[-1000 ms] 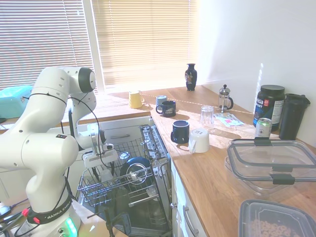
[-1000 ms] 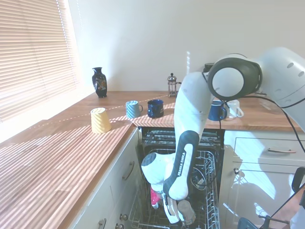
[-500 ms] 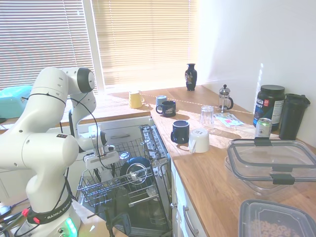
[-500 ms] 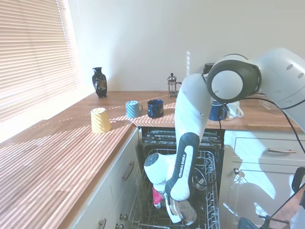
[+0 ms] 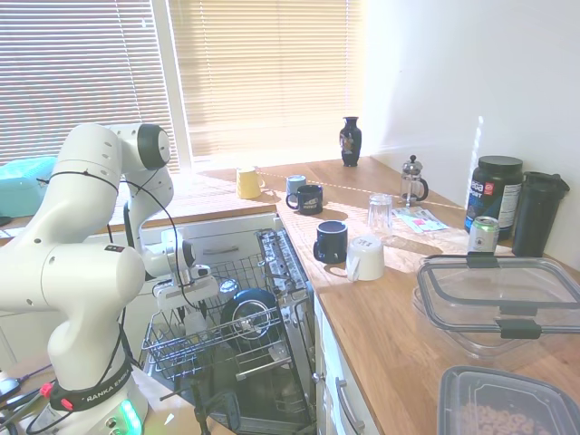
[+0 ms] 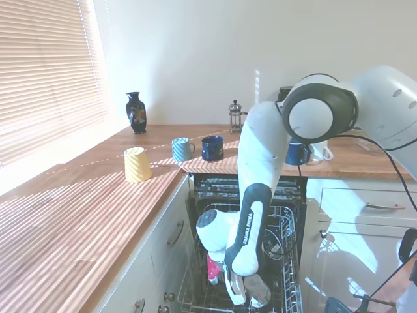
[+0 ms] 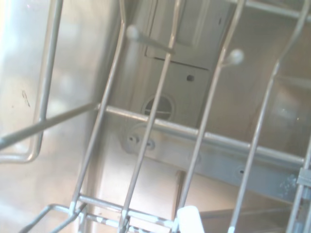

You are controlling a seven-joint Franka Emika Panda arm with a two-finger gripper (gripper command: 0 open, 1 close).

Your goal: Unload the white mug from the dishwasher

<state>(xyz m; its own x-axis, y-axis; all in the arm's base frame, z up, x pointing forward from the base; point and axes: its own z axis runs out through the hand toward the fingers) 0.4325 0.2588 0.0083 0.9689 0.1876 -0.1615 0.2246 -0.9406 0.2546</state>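
Sunlit blinds back a kitchen with a wooden counter (image 5: pixel 390 308) running along the wall; on it stand a yellow mug (image 5: pixel 247 181), a dark vase (image 5: pixel 351 140), a coffee press (image 5: pixel 413 179), a glass (image 5: pixel 381 214), a navy mug (image 5: pixel 331 241) and, just beside that, a white mug. Under the counter the dishwasher (image 5: pixel 288 272) stands with its door dropped and its wire rack (image 5: pixel 227 343) pulled out; a dark blue dish (image 5: pixel 254 306) sits in the rack, near my arm. My jaws (image 5: pixel 188 317) hang low inside the rack on the side away from the counter; from the other side they (image 6: pixel 246 297) are mostly hidden behind my own wrist, so I cannot tell whether they are apart or together. A small whitish shape sits right at my jaws in the rack, with something pink (image 6: pixel 212 270) just beside my wrist; whether I grip the shape I cannot tell. Close up I see grey rack wires (image 7: pixel 160 126) across the steel door, and a white sliver (image 7: pixel 189 221) at the edge.
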